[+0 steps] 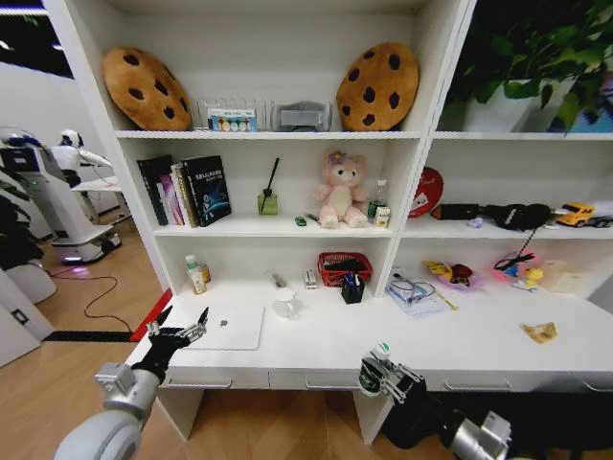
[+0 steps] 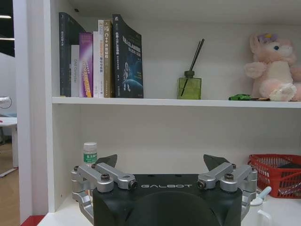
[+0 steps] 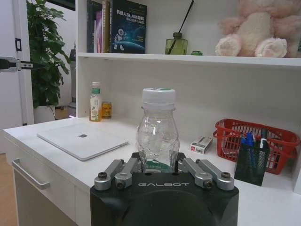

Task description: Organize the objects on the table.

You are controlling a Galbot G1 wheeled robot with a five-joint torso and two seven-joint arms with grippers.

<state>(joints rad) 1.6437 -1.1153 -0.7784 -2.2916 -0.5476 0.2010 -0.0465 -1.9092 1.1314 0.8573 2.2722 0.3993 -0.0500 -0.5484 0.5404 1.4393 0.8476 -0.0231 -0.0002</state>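
Note:
My right gripper (image 1: 375,372) is shut on a clear plastic bottle (image 3: 158,129) with a white cap, holding it upright over the front edge of the white table (image 1: 460,350). My left gripper (image 1: 178,331) is open with nothing between its fingers, at the table's front left corner beside the thin silver laptop (image 1: 226,327). In the left wrist view that gripper (image 2: 162,162) faces the shelf wall. A yellow crumpled scrap (image 1: 540,332) lies at the right. A tiny green toy car (image 1: 301,221) sits on the shelf above, by the pink bear.
At the back of the table stand a small bottle (image 1: 195,275), a white cup (image 1: 284,303), a red basket (image 1: 344,267), a black pen holder (image 1: 352,289) and glasses on papers (image 1: 414,290). Shelves rise behind. Another robot (image 1: 48,196) stands at the left.

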